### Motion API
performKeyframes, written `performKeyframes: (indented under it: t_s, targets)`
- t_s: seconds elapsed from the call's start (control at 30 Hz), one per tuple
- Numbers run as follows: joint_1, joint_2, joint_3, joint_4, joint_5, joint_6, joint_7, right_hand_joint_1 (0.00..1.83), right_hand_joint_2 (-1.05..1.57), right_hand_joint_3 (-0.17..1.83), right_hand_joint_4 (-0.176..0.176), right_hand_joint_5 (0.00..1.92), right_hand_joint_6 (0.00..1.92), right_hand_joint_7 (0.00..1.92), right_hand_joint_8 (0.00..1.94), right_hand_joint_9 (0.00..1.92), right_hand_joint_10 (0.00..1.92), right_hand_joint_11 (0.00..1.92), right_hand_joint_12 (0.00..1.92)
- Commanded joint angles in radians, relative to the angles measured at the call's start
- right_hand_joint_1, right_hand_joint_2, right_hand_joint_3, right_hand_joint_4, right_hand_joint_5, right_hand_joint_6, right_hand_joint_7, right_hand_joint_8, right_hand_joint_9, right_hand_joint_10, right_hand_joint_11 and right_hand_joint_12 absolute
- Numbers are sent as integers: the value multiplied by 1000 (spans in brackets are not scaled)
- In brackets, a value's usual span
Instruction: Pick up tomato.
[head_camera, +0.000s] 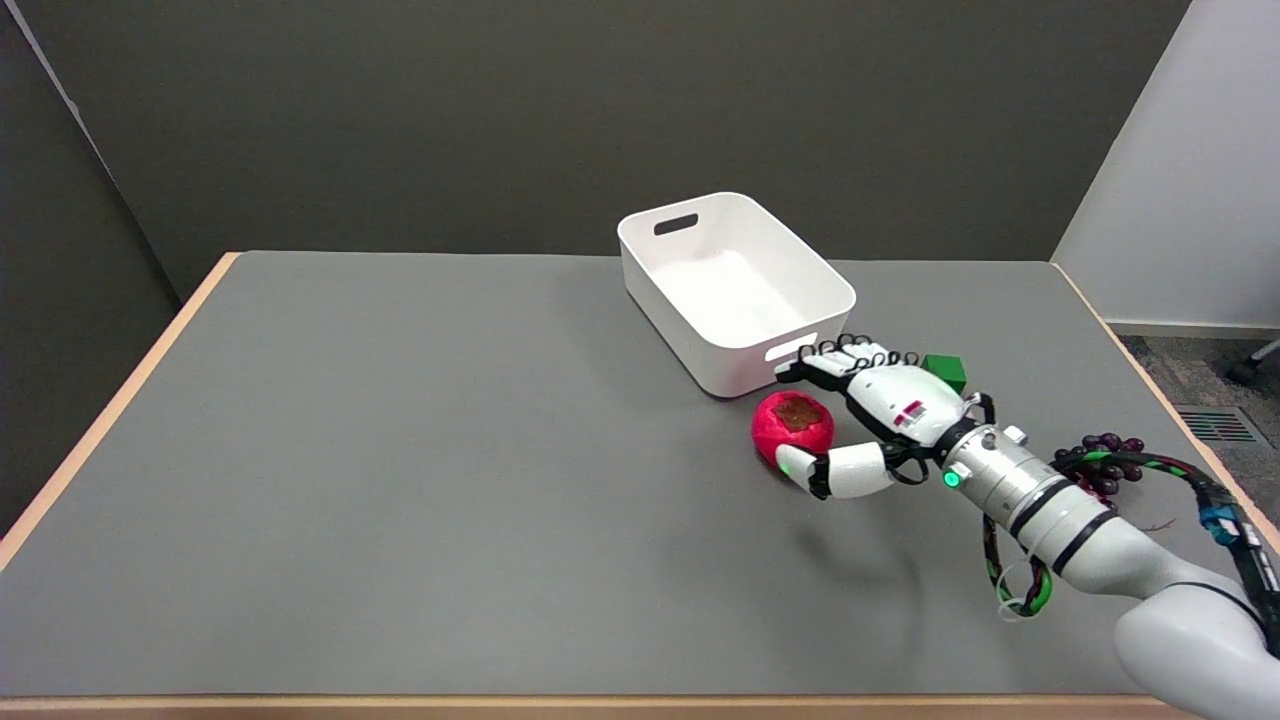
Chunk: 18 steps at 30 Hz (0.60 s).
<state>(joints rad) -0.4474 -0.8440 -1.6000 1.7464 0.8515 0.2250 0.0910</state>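
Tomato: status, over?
Right hand cupped around tomato, grip not confirmed. Tomato apparently on table. White bin just behind, green block beyond hand.

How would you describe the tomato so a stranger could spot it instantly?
Find the white bin at the table's far middle. Just in front of its near corner lies the tomato, with the right hand cupped around it. It is the only round, bright red thing, unlike the small green block nearby.
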Motion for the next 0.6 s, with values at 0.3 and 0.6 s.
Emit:
performKeyframes:
  t_s: [0.3, 0.6]
  targets:
    - [187, -24, -140, -77, 12, -58, -9, 281, 523, 922, 44, 216, 495, 207, 386, 29, 644, -1, 1060]
    - [259, -17, -162, -130, 13, -116, -4, 294, 530, 928, 53, 224, 500, 217, 380, 43, 641, -1, 1073]
